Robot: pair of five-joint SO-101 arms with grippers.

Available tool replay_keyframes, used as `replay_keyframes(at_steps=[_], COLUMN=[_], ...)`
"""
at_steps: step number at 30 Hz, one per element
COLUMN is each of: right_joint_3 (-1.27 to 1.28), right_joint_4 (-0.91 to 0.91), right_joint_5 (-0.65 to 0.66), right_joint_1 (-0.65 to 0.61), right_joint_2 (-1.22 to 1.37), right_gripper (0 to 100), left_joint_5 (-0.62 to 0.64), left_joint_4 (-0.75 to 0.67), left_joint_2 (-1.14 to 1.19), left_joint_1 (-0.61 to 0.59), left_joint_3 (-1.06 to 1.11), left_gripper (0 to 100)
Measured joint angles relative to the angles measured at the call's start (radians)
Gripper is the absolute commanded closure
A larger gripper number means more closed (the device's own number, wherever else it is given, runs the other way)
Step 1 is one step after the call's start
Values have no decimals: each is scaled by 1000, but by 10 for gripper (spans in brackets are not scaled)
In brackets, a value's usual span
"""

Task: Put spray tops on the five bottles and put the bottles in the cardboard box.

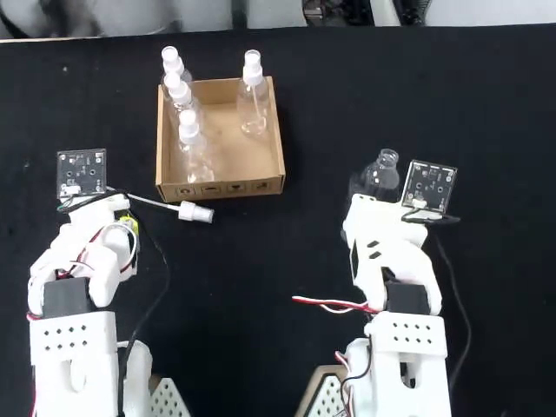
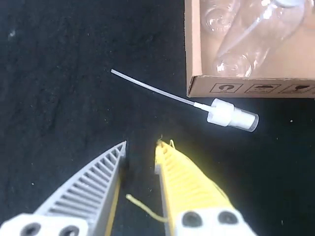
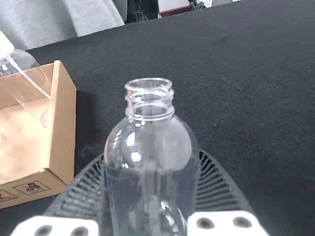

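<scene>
Loose spray top (image 2: 231,114) flat on the black table (image 1: 313,104), just this side of the cardboard box (image 2: 246,86)'s near wall. Its thin dip tube runs left and ends close to the left gripper (image 2: 141,147). That gripper sits low over the table a little nearer than the top and to its left, touching nothing. Its two fingers are parted by a narrow gap, with bare table between the tips.

Over on the right, well apart from the box, the right gripper (image 1: 375,184) is closed around an uncapped bottle (image 3: 147,147). A ribbed finger presses each flank of the clear body. The bottle stands upright, its threaded neck open at the top. Whether its base touches the table, can't tell.

Now the count. Five clear bottles in all: four in the box and one in the right gripper. Of the four capped bottles (image 1: 253,95), three crowd the left wall and one stands by the far right corner. Five spray tops: four fitted on those boxed bottles, one lying loose. One box, two grippers.
</scene>
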Motion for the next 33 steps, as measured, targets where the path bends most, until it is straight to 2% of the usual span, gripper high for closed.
replay_keyframes(at_steps=[5,10,18,26,33], right_joint_3=[0,0,0,0,0], right_joint_4=[0,0,0,0,0], right_joint_5=[0,0,0,0,0], right_joint_1=[0,0,0,0,0], right_joint_2=[0,0,0,0,0], right_gripper=[913,913,913,913,913], left_joint_5=[-48,-55,-58,-138,-232], left_joint_4=[46,101,101,107,207], left_joint_2=[130,258,330,489,649], left_joint_1=[49,68,68,72,187], left_joint_3=[-66,-140,-164,-264,-396], left_gripper=[903,795,802,802,829])
